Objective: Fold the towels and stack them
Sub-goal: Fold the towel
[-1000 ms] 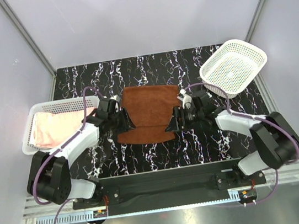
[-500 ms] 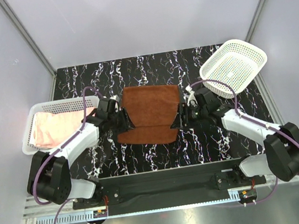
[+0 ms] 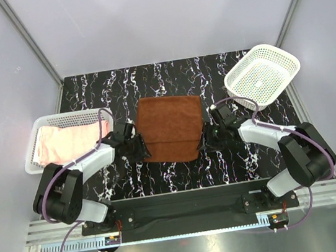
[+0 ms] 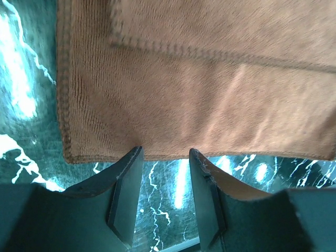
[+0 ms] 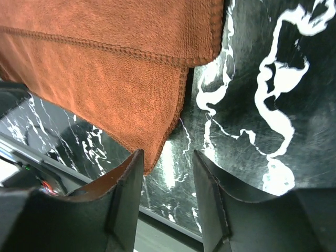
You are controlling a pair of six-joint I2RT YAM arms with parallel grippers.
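- Your left gripper (image 3: 138,148) sits low at the rust-brown towel's (image 3: 171,125) left edge, jaws apart, empty.
- Your right gripper (image 3: 210,139) sits at its right edge, jaws apart, empty.

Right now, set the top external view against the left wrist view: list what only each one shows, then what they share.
Only top external: the white plastic mesh basket on the left holding a pale pink cloth towel, the second white mesh basket at the far right, and the right gripper.
Only left wrist: the stitched hem across the rust-brown cloth towel.
Both: that towel, the left gripper and the black marbled table.
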